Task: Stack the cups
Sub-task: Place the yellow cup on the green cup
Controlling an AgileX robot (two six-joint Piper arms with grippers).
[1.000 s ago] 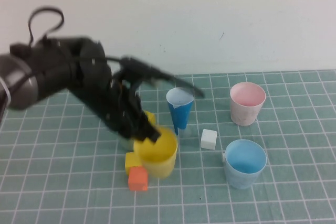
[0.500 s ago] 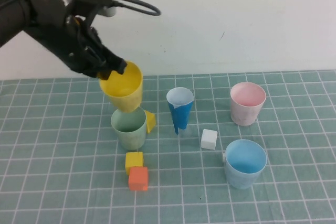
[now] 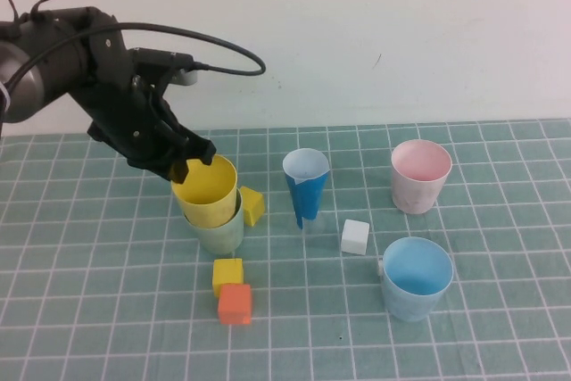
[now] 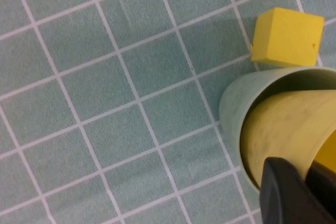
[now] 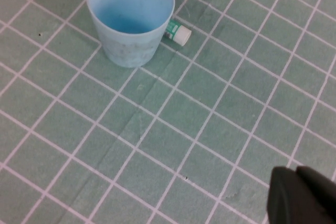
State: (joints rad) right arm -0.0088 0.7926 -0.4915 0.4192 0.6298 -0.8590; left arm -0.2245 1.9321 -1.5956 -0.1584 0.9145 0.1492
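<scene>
the yellow cup (image 3: pixel 207 191) sits partway inside the pale green cup (image 3: pixel 223 235) on the left half of the green gridded mat (image 3: pixel 500 327), tilted a little and not yet seated to the rim; in the left wrist view its wall (image 4: pixel 286 129) leans against one side of the green cup's mouth (image 4: pixel 236 103). the left gripper (image 3: pixel 183 162) is clenched on the yellow cup's rim at the side away from the camera, one finger (image 4: pixel 286 195) dark against the outer wall.

these look like thin plastic tumblers, probably light and a bit springy, so a hard pinch could oval the mouth and make it bind in the one below. the wide rim is the sensible place to take hold, one finger inside and one outside, as here. smooth tapered walls should let a cup slide down on its own once it is centred, but an empty cup would tip or skid easily if nudged sideways.

a yellow cube (image 3: pixel 252 204) lies touching or just beside the green cup, with another yellow cube (image 3: pixel 227 275) and an orange cube (image 3: pixel 235 303) nearer the camera. the blue-and-white cone-shaped cup (image 3: pixel 306 186) stands near the centre, a white cube (image 3: pixel 354 236) beside it. the pink cup (image 3: pixel 419 176) and the light blue cup (image 3: pixel 416 277) stand well apart on the right, both upright and unstacked, a small green-and-white capped object (image 5: pixel 177 31) lying against the blue one.

the right gripper (image 5: pixel 302 195) hangs over bare mat near the light blue cup; it is clenched on nothing.
</scene>
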